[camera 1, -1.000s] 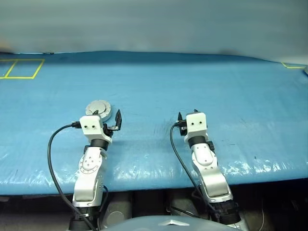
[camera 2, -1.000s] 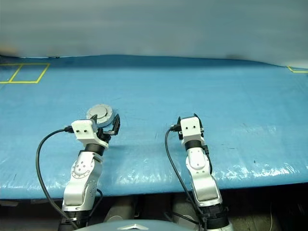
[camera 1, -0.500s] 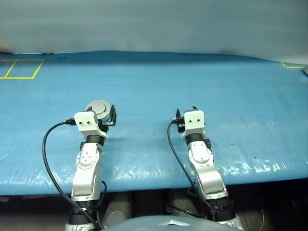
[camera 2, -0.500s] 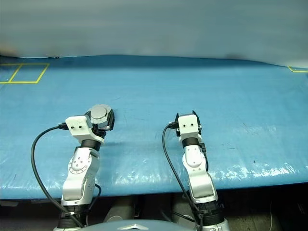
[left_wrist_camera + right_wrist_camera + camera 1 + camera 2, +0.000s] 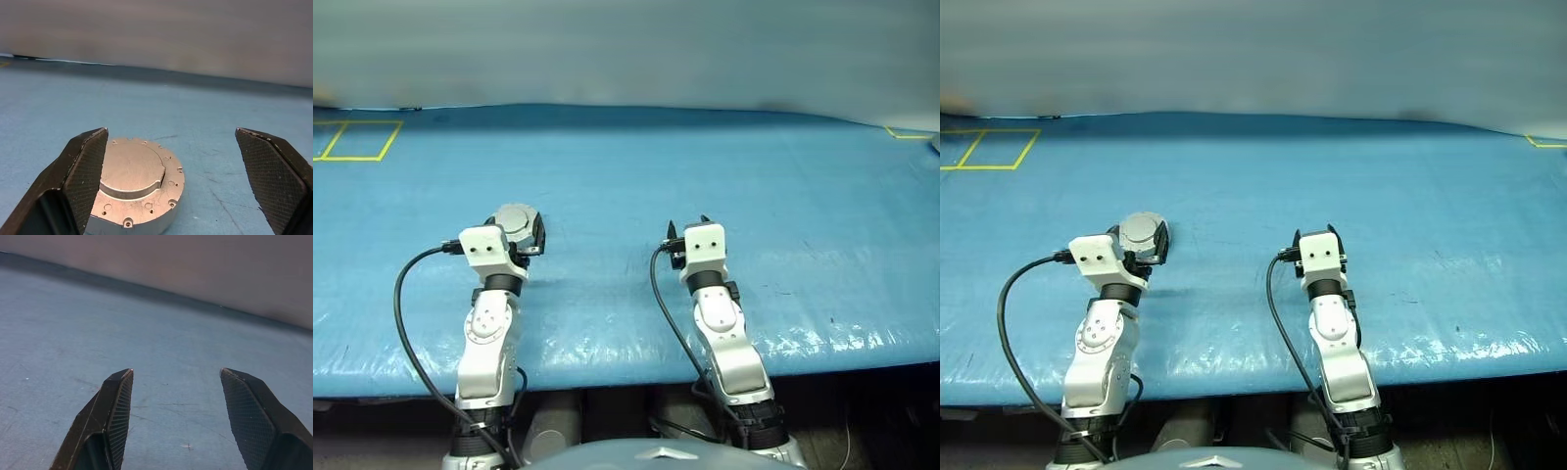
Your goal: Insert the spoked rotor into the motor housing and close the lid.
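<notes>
The motor housing (image 5: 134,196), a short round silver cylinder, sits on the blue table (image 5: 783,176) with the lid (image 5: 131,169) lying flat and closed on top. My left gripper (image 5: 171,132) is open just short of it, and its left finger (image 5: 88,166) is level with the housing's side. From the head, the housing (image 5: 514,217) peeks out past my left gripper (image 5: 524,235). My right gripper (image 5: 688,223) is open and empty over bare table to the right, with both fingertips (image 5: 120,396) apart. The spoked rotor is out of view.
Yellow taped squares (image 5: 352,139) mark the far left of the table and a yellow corner mark (image 5: 906,133) the far right. The table's front edge (image 5: 626,367) runs just under my forearms. A grey wall stands behind the table.
My left gripper has edged slightly left and toward the housing, hiding less of it from the head views. The right gripper has hardly moved, and both stay open.
</notes>
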Robot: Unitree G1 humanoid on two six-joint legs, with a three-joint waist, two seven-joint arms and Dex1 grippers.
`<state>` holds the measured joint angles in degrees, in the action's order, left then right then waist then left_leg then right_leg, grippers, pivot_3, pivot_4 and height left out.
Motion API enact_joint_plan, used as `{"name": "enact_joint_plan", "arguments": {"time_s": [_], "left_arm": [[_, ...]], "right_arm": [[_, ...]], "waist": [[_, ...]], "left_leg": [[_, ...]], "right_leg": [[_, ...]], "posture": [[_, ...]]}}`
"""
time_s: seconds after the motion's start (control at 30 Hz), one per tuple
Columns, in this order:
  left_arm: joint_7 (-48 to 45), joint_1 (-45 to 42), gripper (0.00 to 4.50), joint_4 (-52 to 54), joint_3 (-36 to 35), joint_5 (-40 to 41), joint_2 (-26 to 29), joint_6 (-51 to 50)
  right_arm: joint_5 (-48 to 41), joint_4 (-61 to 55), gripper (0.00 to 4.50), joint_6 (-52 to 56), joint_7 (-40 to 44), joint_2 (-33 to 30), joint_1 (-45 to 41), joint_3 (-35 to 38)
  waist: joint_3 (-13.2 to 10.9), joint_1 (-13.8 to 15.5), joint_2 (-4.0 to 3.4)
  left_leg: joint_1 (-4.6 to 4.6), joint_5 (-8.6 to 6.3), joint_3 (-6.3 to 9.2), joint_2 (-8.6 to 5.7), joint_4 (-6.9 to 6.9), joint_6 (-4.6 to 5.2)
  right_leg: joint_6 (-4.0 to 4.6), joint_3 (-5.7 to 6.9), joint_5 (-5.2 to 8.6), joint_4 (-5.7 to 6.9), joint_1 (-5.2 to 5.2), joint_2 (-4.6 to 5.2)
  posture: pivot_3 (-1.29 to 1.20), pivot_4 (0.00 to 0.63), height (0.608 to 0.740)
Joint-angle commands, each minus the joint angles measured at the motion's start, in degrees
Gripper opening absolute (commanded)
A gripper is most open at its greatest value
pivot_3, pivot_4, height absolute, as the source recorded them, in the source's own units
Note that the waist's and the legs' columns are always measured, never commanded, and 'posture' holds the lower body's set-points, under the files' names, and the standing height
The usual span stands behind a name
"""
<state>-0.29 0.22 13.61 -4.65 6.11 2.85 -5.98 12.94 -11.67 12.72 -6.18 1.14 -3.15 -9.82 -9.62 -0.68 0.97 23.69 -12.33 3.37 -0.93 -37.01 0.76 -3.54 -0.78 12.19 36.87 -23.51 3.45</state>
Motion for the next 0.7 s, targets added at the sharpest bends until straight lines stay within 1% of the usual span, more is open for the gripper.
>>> {"name": "enact_joint_plan", "arguments": {"time_s": [0.03,0.2,0.47,0.57,0.7], "left_arm": [[0.5,-0.3,4.44,2.9,0.3,-0.7,-0.4,1.2],[-0.8,-0.6,4.44,1.7,1.3,-1.5,0.5,1.3],[-0.5,-0.7,4.44,0.6,3.9,-3.4,-0.9,3.0],[-1.2,-0.2,4.44,1.2,3.2,-0.3,-2.5,2.5],[-2.9,0.3,4.44,-0.1,4.2,-2.1,-1.1,4.6]], "right_arm": [[0.0,-0.9,2.97,-1.1,-0.1,0.0,0.1,0.5],[0.5,-2.0,2.97,-0.6,-1.7,0.4,0.9,1.8],[1.3,-3.7,2.97,0.7,-1.8,-0.5,1.4,2.9],[1.8,-5.0,2.97,1.4,-1.6,-1.0,2.4,3.2],[2.2,-6.4,2.97,1.8,-0.9,-2.9,3.6,4.4]], "waist": [[0.0,0.0,0.0],[0.0,0.0,0.0],[0.0,0.0,0.0],[0.0,0.0,-0.01],[0.0,0.0,-0.01]], "left_leg": [[0.0,0.0,0.0,0.0,-0.01,0.0],[0.0,0.0,0.0,0.0,0.0,0.0],[0.0,0.0,-0.01,0.0,-0.01,0.0],[0.01,0.0,-0.01,0.0,-0.01,0.0],[0.0,0.0,-0.01,0.0,0.01,0.0]], "right_leg": [[0.0,0.0,0.0,0.0,0.0,0.0],[0.0,0.0,0.0,0.0,0.0,0.0],[0.0,-0.01,0.0,0.0,0.01,0.01],[0.0,-0.01,0.0,0.0,0.0,0.01],[0.0,0.0,0.01,0.0,0.0,0.0]], "posture": [[0.0,0.15,0.74],[0.0,0.15,0.74],[0.0,0.15,0.74],[0.0,0.15,0.74],[0.0,0.15,0.74]]}}
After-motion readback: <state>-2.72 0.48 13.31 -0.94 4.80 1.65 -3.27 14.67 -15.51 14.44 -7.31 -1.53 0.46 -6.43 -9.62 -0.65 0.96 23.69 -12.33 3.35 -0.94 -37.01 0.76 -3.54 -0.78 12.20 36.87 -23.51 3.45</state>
